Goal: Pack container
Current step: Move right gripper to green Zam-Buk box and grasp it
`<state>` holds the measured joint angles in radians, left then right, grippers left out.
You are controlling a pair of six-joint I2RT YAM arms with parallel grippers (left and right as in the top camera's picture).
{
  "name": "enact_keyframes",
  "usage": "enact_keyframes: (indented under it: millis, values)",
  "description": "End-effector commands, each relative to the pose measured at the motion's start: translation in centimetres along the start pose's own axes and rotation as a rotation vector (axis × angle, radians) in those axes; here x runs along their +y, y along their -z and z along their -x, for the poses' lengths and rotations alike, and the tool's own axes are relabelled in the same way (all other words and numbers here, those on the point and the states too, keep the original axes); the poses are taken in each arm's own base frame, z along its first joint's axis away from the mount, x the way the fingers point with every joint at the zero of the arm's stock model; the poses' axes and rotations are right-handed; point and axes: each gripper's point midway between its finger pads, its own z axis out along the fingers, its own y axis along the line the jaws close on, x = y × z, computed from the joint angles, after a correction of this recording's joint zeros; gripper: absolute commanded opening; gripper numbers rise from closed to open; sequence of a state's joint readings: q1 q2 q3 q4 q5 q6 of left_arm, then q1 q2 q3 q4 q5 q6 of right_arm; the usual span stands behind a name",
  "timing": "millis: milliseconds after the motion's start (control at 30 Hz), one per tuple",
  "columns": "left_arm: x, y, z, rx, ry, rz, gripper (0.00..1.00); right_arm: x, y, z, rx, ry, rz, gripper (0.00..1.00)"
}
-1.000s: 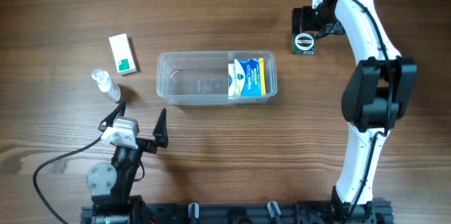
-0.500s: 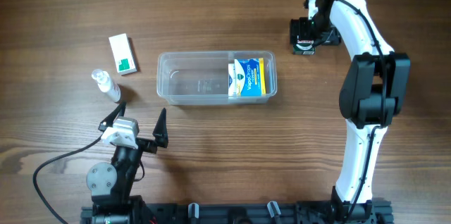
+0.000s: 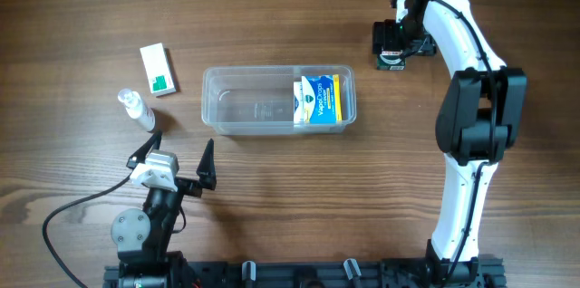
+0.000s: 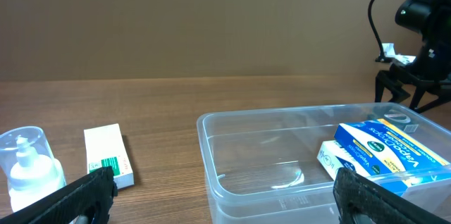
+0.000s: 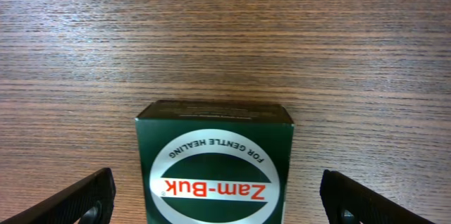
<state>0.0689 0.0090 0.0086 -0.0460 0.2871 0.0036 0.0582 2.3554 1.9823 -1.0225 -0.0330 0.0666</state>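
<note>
Plainly, green box (image 5: 215, 168) reading Zam-Buk, blue VapoDrops box (image 3: 319, 98) inside container (image 3: 272, 69)

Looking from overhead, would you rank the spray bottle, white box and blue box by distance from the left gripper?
1. Spray bottle, just beyond the left gripper.
2. White box, farther back left.
3. Blue box, in the container's right end.
</note>
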Motion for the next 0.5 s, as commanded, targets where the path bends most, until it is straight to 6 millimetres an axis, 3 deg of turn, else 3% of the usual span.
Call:
enact_keyframes:
  millis: [0, 167, 300, 467]
  values:
    - [0.0, 0.0, -0.1, 0.001, -0.015, -0.004, 1.0, 0.3, -1.7, -0.9, 0.038, 0.0, -0.019, 0.94]
    - [0.0, 0.0, -0.1, 0.001, -0.015, -0.004, 1.0, -0.1, -2.0, -1.2, 0.042, 0.0, -0.045, 0.94]
    - [0.0, 0.0, -0.1, 0.001, -0.015, -0.004, 1.0, -0.2, -3.1, -2.7, 0.085, -0.008, -0.048, 0.94]
    - [0.0, 0.0, -0.1, 0.001, -0.015, -0.004, 1.0, -0.2, -3.1, -2.4, 0.074, -0.023, -0.048, 0.94]
